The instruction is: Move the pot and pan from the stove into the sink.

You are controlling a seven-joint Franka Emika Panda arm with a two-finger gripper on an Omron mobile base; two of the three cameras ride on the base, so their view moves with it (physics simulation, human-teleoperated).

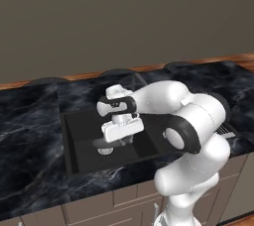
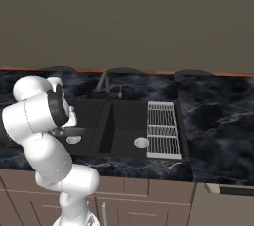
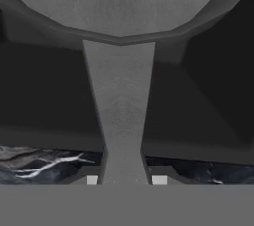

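Pincer [image 3: 124, 180] grips pan [image 3: 121, 17] handle above sink [image 3: 44, 96] rim.

black sink [image 2: 124, 136], wire rack [image 2: 162, 130], white arm [image 2: 42, 121]

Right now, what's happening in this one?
The white arm is reaching over the sink with its end effector shut on the long handle of the dark-grey pan. The pan is held out in front of the hand, with the dark basin walls behind it. I cannot tell whether it rests on the basin floor yet. A wire dish rack lies on the sink's far side.
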